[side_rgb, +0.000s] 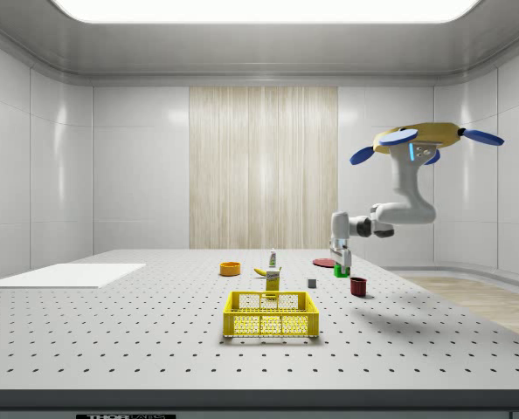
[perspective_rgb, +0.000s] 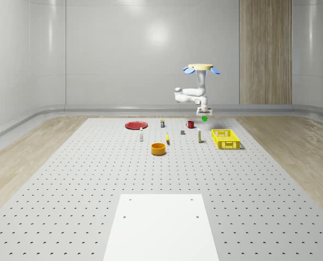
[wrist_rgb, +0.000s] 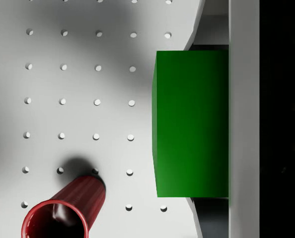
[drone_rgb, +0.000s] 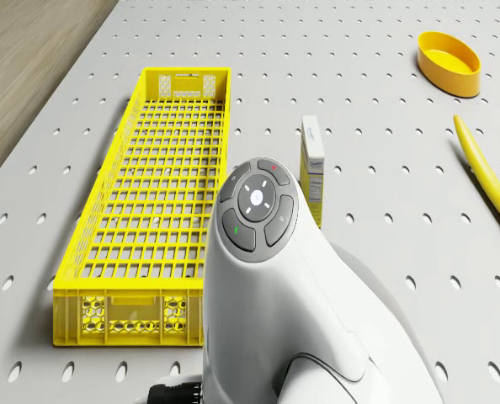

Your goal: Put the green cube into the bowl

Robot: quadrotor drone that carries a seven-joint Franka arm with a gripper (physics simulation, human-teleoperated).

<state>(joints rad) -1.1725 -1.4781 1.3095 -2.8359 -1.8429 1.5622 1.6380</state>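
Drone [side_rgb: 427,140] hovering above the table [perspective_rgb: 69,179], gripper [side_rgb: 342,266] clamped on the green cube [wrist_rgb: 191,124] in the air, to one side of the red cup [wrist_rgb: 63,213]. Cube's faces sit square between the fingers; orange bowl [perspective_rgb: 159,148] well apart.

Yellow crate [perspective_rgb: 225,139] on the perforated table [perspective_rgb: 96,179], toward the whole-scene view's right. Red plate [perspective_rgb: 135,125] far back on the left. Dark red cup [perspective_rgb: 190,124] upright near the back. Yellow banana [drone_rgb: 486,172] near the orange bowl, small carton [drone_rgb: 312,168] beside the crate. White sheet [perspective_rgb: 161,225] at the near edge.
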